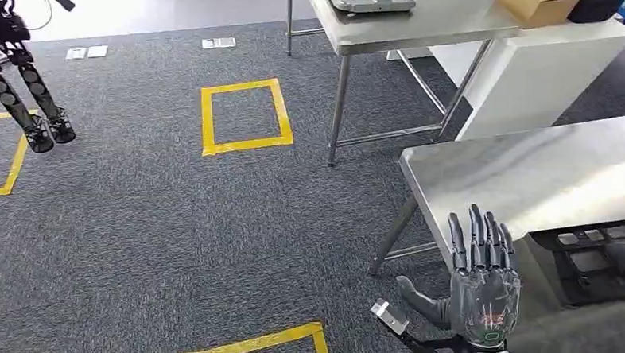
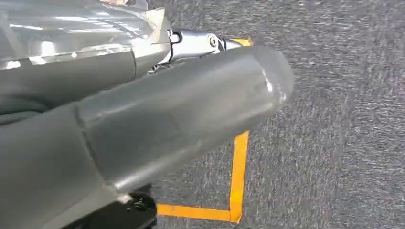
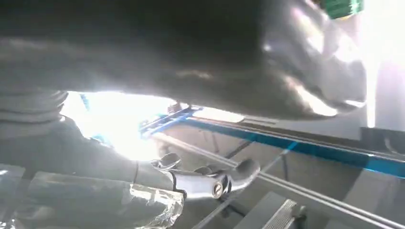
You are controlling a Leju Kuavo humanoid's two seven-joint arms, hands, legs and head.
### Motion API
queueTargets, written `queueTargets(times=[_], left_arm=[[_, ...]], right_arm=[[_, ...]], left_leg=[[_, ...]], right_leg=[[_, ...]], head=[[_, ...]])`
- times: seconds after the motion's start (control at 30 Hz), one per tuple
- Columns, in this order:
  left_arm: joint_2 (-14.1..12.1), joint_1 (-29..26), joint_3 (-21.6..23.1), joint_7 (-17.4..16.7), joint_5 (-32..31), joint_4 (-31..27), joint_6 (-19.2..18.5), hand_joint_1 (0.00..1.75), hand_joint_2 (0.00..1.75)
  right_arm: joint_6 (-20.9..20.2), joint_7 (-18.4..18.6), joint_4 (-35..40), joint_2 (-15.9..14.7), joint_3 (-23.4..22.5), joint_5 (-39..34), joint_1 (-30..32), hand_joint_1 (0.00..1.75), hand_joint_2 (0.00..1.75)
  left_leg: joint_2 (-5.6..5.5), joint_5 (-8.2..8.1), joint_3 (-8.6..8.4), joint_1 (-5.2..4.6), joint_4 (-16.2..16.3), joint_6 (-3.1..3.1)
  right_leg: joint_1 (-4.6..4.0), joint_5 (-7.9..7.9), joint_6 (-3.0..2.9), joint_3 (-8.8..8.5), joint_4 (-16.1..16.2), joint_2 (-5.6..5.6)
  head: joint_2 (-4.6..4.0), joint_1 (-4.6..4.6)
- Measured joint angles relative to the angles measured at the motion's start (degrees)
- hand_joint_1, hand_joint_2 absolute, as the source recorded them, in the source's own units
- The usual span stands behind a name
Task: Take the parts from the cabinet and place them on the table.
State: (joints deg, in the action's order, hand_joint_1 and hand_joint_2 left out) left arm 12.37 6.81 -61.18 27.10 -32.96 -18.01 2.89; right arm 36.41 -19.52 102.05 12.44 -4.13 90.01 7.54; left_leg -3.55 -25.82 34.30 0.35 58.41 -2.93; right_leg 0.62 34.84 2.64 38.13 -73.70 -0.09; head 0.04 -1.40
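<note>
In the head view the right hand [image 1: 484,283] rises at about 5 o'clock, its dark fingers [image 1: 476,231] straight and spread, the thumb out to the side, holding nothing. It is at the left edge of a steel worktop [image 1: 532,174] that runs away toward 3 o'clock. On that worktop, at the 4 o'clock edge, lies a black tray [image 1: 596,260] with square compartments; what sits in them is too dim to tell. A second steel worktop [image 1: 411,22] stands at 1 o'clock, carrying a grey metal part [image 1: 369,0] and a cardboard box [image 1: 531,7]. Yellow tape squares [image 1: 244,116] mark the grey carpet [image 1: 172,218] near 12 o'clock. In the left wrist view the left hand [image 2: 186,102] shows as a thick grey thumb above carpet and yellow tape; whether its fingers are spread or curled I cannot tell
</note>
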Motion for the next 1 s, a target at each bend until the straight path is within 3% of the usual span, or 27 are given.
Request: queueTargets(times=[0.07, 0.1, 0.13, 0.23, 0.27, 0.3, 0.33, 0.37, 0.43, 0.47, 0.5, 0.57, 0.6, 0.63, 0.67, 0.77, 0.8, 0.83, 0.87, 0.93, 0.97, 1.0], left_arm=[[0.11, 0.03, -0.15, 0.0, -0.13, 0.02, -0.94, 0.0, 0.0], [0.22, 0.02, -0.15, -0.02, -0.33, 0.02, -1.32, 0.0, 0.0], [0.26, 0.04, -0.2, -0.11, -0.55, 0.07, -1.45, 0.0, 0.0], [0.33, -0.22, -0.28, -0.37, -0.7, 0.2, -1.6, 0.0, 0.0], [0.31, -0.25, -0.31, -0.39, -0.76, 0.22, -1.6, 0.0, 0.0], [0.15, -0.26, -0.37, -0.39, -0.76, 0.22, -1.53, 0.0, 0.0], [0.24, -0.25, -0.4, -0.48, -0.9, 0.26, -1.51, 0.0, 0.0], [0.22, -0.09, -0.42, -0.5, -1.07, 0.26, -1.51, 0.0, 0.0], [0.26, 0.01, -0.44, -0.79, -1.22, 0.31, -1.4, 0.0, 0.0], [0.26, -0.07, -0.46, -0.87, -1.22, 0.35, -1.18, 0.0, 0.0], [0.26, -0.13, -0.53, -0.92, -1.22, 0.42, -0.96, 0.0, 0.0], [0.17, -0.11, -0.81, -1.01, -1.01, 0.44, -0.38, 0.0, 0.0], [0.15, -0.04, -0.83, -1.03, -0.96, 0.46, -0.35, 0.0, 0.0], [0.46, 0.22, -0.83, -1.11, -0.83, 0.63, -0.33, 0.0, 0.0], [0.41, 0.3, -0.88, -1.14, -0.83, 0.63, -0.29, 0.0, 0.0], [0.39, 0.22, -1.16, -1.18, -0.76, 0.68, -0.24, 0.0, 0.0], [0.46, 0.16, -1.31, -1.18, -0.74, 0.68, -0.22, 0.0, 0.0], [0.39, 0.2, -1.38, -1.18, -0.74, 0.68, -0.22, 0.0, 0.0], [0.37, 0.3, -1.44, -1.18, -0.68, 0.68, -0.2, 0.0, 0.0], [0.39, 0.33, -1.58, -1.2, -0.68, 0.68, -0.22, 0.0, 0.0], [0.39, 0.25, -1.62, -1.22, -0.68, 0.7, -0.22, 0.0, 0.0], [0.39, 0.17, -1.64, -1.22, -0.68, 0.72, -0.22, 0.0, 0.0]], right_arm=[[-0.11, 0.37, -0.02, 0.04, 0.24, 0.02, 0.42, 0.0, 0.0], [-0.11, 1.31, -0.13, -0.07, 0.92, 0.02, 0.92, 0.0, 0.0], [-0.09, 2.43, -0.42, -0.22, 1.75, 0.02, 1.56, 0.0, 0.0], [-0.02, 4.74, -1.42, -0.89, 4.25, 0.02, 2.47, 0.0, 0.0], [-0.02, 5.2, -1.64, -1.01, 4.98, 0.04, 2.54, 0.0, 0.0], [-0.02, 5.82, -2.05, -1.07, 5.78, 0.02, 2.6, 0.0, 0.0], [-0.02, 6.51, -2.77, -1.16, 6.66, 0.02, 2.7, 0.0, 0.0], [-0.02, 7.11, -3.5, -1.25, 7.24, 0.02, 2.74, 0.0, 0.0], [-0.02, 9.37, -6.59, -1.66, 7.82, -0.65, 2.64, 0.0, 0.0], [-0.02, 10.03, -8.67, -1.84, 7.96, -1.49, 2.3, 0.0, 0.0], [-0.02, 9.9, -11.14, -1.97, 7.96, -2.5, 1.74, 0.0, 0.0], [-0.02, 7.38, -16.32, -2.03, 7.56, -4.75, 0.19, 0.0, 0.0], [-0.02, 6.05, -18.61, -2.01, 7.19, -5.36, -0.48, 0.0, 0.0], [-0.02, 5.53, -20.12, -2.03, 6.93, -5.6, -0.8, 0.0, 0.0], [-0.02, 5.18, -21.18, -2.03, 6.75, -5.75, -1.1, 0.0, 0.0], [-0.02, 5.16, -23.89, -1.95, 6.62, -6.01, -2.2, 0.0, 0.0], [0.0, 5.16, -24.41, -1.95, 6.54, -6.03, -2.47, 0.0, 0.0], [0.0, 5.09, -24.88, -1.92, 6.51, -6.03, -2.68, 0.0, 0.0], [0.0, 5.09, -25.36, -1.92, 6.45, -6.05, -2.76, 0.0, 0.0], [0.0, 5.09, -26.49, -1.95, 5.99, -6.14, -2.69, 0.0, 0.0], [0.0, 5.09, -26.91, -2.01, 5.84, -6.14, -2.69, 0.0, 0.0], [0.0, 5.09, -27.24, -2.12, 5.73, -6.14, -2.72, 0.0, 0.0]], left_leg=[[-1.89, 0.05, -0.21, -0.02, 0.01, 0.08], [-2.58, 0.09, -0.19, 0.1, 0.01, 0.14], [-3.3, 0.06, -0.14, -0.28, 0.16, 0.49], [-4.62, 0.5, 0.43, 0.22, -0.18, 1.48], [-5.23, 0.57, 0.64, 0.13, -0.19, 1.91], [-3.72, -0.01, 0.8, 0.27, 0.56, 1.82], [0.04, -1.82, 1.78, -0.21, 2.75, 2.02], [1.53, -3.88, 3.53, -0.07, 6.22, 2.29], [2.83, -7.22, 7.82, 0.35, 14.62, 2.92], [3.15, -7.13, 8.58, 0.57, 15.98, 3.14], [3.43, -5.88, 8.03, 0.88, 14.75, 3.32], [4.75, -1.64, 3.74, 1.44, 6.64, 3.82], [7.47, 0.06, 0.64, 1.62, 1.44, 4.16], [8.87, -0.52, 0.27, 1.15, 0.79, 3.95], [7.83, -0.45, 0.32, 1.18, 0.53, 3.28], [5.53, -0.37, 0.39, 0.26, 0.31, 1.9], [4.95, 0.02, 0.08, 0.73, -0.08, 1.29], [4.32, 0.09, 0.1, 0.73, -0.11, 0.99], [3.78, 0.2, 0.19, 0.72, -0.11, 0.59], [2.02, 0.2, 0.33, 0.57, -0.1, 0.4], [1.07, 0.23, 0.34, 0.4, -0.09, 0.36], [0.25, 0.23, 0.31, 0.32, -0.08, 0.36]], right_leg=[[-0.02, -4.72, 0.65, -5.09, 10.77, 1.43], [0.16, -6.12, 0.49, -7.31, 15.8, 4.93], [-0.27, -6.2, -0.21, -7.26, 16.34, 4.85], [-0.84, -6.42, -1.2, -7.58, 16.19, 3.29], [-0.16, -6.84, -1.81, -7.89, 16.85, 2.58], [0.46, -7.14, -2.14, -8.17, 17.32, 1.69], [0.18, -7.15, -2.52, -8.36, 17.64, 1.2], [0.1, -7.11, -3.01, -8.43, 17.61, 0.33], [-0.17, -6.96, -3.18, -8.4, 17.6, -1.66], [-0.16, -6.9, -3.18, -8.37, 17.59, -2.54], [-0.09, -6.88, -3.16, -8.37, 17.59, -3.23], [0.15, -6.66, -2.92, -8.46, 17.5, -4.48], [0.13, -6.36, -2.46, -8.58, 17.19, -5.08], [-0.66, -5.99, -1.91, -8.31, 16.97, -5.47], [-0.68, -5.63, -1.48, -8.26, 16.89, -6.01], [-0.78, -5.41, -0.36, -9.57, 17.2, -8.05], [-0.08, -4.79, -0.04, -9.1, 16.4, -6.63], [-0.02, -3.35, -0.24, -8.23, 14.21, -3.67], [0.13, -1.23, -0.54, -6.29, 9.92, -1.7], [0.1, 2.27, -0.7, -1.42, 0.49, -0.37], [0.05, 2.6, -0.46, 0.12, -2.19, -0.16], [0.03, 1.91, -0.2, 0.22, -1.82, -0.06]], head=[[0.0, -0.02], [0.0, -0.09], [0.0, 0.07], [0.0, 0.04], [0.0, 0.11], [0.0, 0.09], [0.0, 0.39], [0.0, 0.68], [0.0, 0.61], [0.0, 0.63], [0.0, 0.63], [0.0, 0.63], [0.0, 0.68], [0.0, 0.83], [0.0, 0.37], [0.0, 0.35], [0.0, 0.4], [0.0, 0.04], [0.0, 0.0], [0.0, 0.0], [0.0, 0.02], [0.0, 0.06]])
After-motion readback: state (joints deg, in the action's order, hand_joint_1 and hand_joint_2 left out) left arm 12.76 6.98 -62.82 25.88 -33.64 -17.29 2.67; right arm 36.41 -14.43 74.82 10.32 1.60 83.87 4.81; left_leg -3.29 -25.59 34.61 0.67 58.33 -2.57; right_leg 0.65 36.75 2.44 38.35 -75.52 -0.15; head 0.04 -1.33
